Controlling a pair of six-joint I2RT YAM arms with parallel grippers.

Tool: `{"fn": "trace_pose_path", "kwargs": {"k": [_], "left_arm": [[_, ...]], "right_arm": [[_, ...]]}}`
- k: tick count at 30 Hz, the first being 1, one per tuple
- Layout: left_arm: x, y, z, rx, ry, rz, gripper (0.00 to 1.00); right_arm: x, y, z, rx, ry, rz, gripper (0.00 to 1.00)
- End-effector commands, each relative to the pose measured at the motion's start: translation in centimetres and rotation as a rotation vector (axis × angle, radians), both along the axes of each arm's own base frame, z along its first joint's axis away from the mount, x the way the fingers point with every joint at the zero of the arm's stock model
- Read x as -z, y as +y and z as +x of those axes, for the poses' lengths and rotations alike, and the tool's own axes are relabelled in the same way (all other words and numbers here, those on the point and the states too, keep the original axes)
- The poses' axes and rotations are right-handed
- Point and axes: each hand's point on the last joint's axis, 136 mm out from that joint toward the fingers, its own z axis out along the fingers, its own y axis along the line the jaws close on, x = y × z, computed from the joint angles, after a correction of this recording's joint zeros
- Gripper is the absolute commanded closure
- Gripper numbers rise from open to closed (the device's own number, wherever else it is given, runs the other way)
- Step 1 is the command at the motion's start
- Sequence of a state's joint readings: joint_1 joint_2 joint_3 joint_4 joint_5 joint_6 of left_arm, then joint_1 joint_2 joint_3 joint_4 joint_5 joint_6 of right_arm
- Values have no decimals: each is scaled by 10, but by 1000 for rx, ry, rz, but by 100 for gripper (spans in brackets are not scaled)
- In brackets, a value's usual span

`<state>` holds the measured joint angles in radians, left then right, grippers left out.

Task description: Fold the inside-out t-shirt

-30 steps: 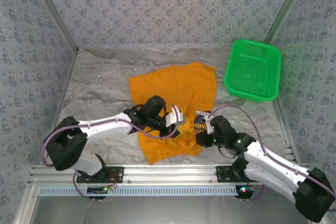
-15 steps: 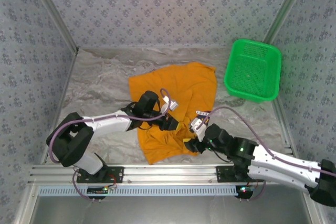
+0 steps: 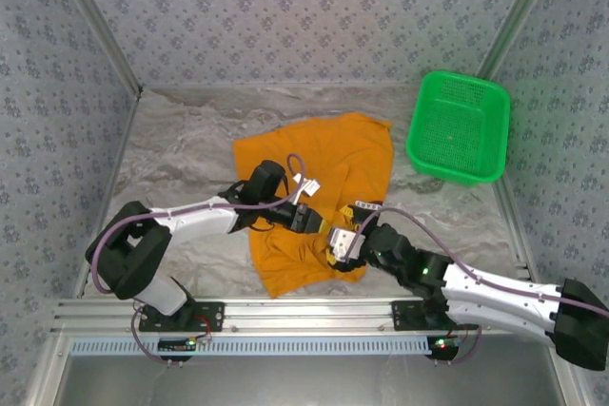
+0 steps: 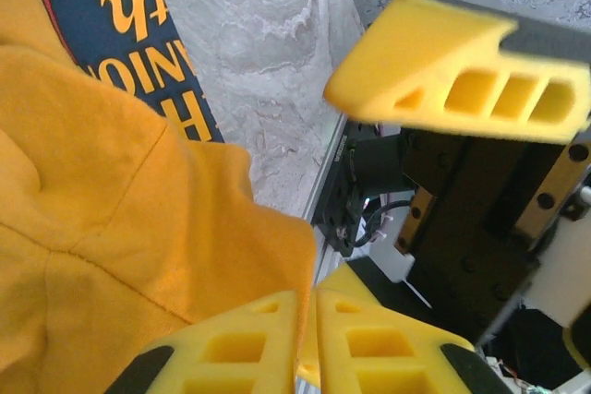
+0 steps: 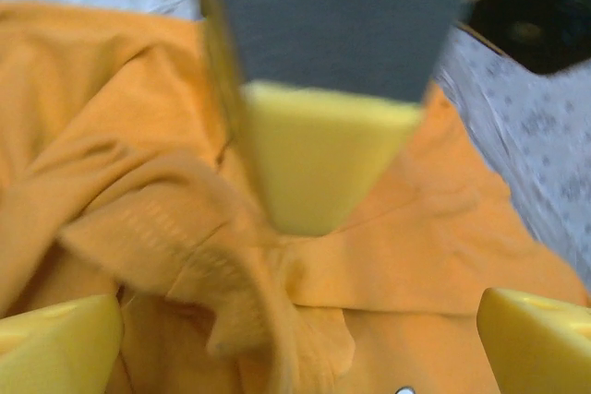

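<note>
While an edge of the t-shirt (image 3: 352, 154) seems pinched in the clenched left pincer (image 4: 305, 343), its bunched fold is found straight ahead of the right pincer (image 5: 295, 348), spread wide and empty. Beyond both, the t-shirt is stretched lengthwise over the tabletop (image 3: 181, 159); on its blue print (image 4: 88, 29) only part of the lettering can be read.

I had the left arm (image 3: 190, 225) reaching from its base toward the middle, wrist bent inward. Its left gripper (image 3: 306, 218) pointed right, pads (image 4: 231, 350) all but touching (just a thin slit between them). The right arm (image 3: 485, 284) lay stretched low to the left, the right gripper (image 3: 341, 242) just beside the left one. Its fingers (image 5: 55, 343) stood wide apart, one left finger ahead between them in the right wrist view.
</note>
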<state>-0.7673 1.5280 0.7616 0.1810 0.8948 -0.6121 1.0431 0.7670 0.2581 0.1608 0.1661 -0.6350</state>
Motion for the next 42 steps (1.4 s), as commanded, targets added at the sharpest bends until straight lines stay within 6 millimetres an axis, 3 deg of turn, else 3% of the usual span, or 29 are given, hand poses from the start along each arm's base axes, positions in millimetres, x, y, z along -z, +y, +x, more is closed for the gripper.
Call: {"fn": "trace_pose_path", "kwargs": {"k": [1, 4, 5, 8, 10, 13, 15, 17, 20, 24, 26, 28, 29, 33, 36, 40, 42], "left_arm": [[0, -2, 2, 15, 29, 14, 88], [11, 4, 8, -12, 50, 44, 89], [11, 5, 10, -17, 60, 41, 89], [10, 11, 11, -24, 82, 38, 87], [10, 19, 16, -59, 69, 52, 85], [19, 61, 44, -243, -6, 190, 72], [15, 92, 56, -342, -91, 254, 67], [4, 105, 54, -381, -177, 251, 61], [-1, 114, 46, -429, -254, 273, 57], [5, 127, 38, -503, -284, 389, 56], [-1, 121, 31, -489, -322, 375, 56], [-8, 118, 30, -508, -368, 390, 54], [-10, 113, 27, -502, -392, 401, 54], [-20, 84, 13, -411, -460, 417, 53], [-19, 73, 5, -378, -493, 470, 53], [-23, 47, -9, -311, -506, 440, 52], [-20, 30, -28, -231, -525, 423, 52]], "right_arm": [[4, 11, -22, -286, -130, -145, 0], [20, 16, -36, -419, -245, -249, 2], [25, 17, -38, -449, -306, -310, 8], [6, 25, -9, -294, -419, -325, 33], [-6, 27, 8, -188, -422, -308, 37], [-22, 35, 18, -145, -480, -305, 57], [-29, 37, 23, -130, -511, -317, 71], [-39, 40, 22, -139, -538, -308, 73], [-67, 47, 13, -191, -491, -164, 71], [-94, 50, 23, -196, -323, 3, 57], [-96, 54, 29, -198, -240, 48, 39], [-91, 58, 24, -270, -45, 79, 9], [-94, 59, 26, -277, 34, 108, 0], [-123, 43, 60, -53, 33, 283, 0], [-139, 18, 70, 135, 136, 409, 0], [-138, -28, 72, 449, 416, 498, 0], [-132, -37, 69, 477, 537, 508, 0]]}}
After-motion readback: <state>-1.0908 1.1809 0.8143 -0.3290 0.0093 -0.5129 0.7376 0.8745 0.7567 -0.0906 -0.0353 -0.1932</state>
